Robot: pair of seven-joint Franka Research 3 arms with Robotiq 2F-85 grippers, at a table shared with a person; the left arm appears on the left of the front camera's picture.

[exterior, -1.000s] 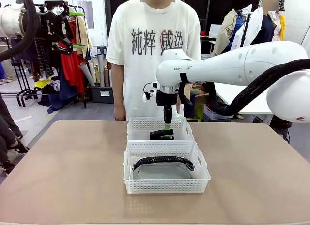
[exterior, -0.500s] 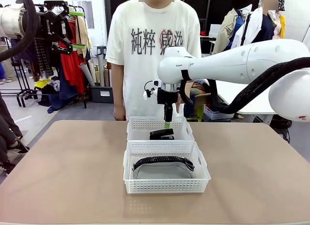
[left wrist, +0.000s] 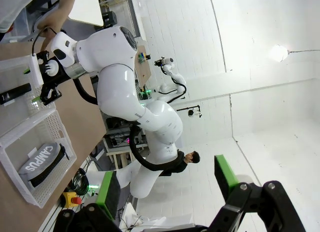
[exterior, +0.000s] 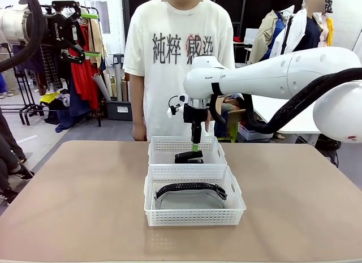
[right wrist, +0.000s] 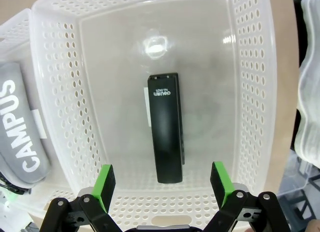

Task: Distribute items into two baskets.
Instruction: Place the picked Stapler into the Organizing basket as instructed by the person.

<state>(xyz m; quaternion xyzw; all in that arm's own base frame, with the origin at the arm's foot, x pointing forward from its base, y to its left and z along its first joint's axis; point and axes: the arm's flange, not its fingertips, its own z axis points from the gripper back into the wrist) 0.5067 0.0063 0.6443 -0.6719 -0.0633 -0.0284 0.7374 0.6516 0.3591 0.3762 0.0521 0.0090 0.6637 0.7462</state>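
Inside, slim black stapler (right wrist: 166,127) on perforated basket (right wrist: 252,92)

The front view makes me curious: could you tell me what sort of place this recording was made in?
Probably a robotics lab or workshop: a robot arm works at a table, with a clothes rack behind.

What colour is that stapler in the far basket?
Black: the stapler shows best in the right wrist view.

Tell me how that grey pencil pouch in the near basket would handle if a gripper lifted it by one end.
The grey pencil pouch looks like soft fabric, so it would probably sag rather than stay straight. It lies slightly curved in the near basket, which suggests little stiffness. It seems light, and the cloth should offer fair grip, though its contents can't be judged.
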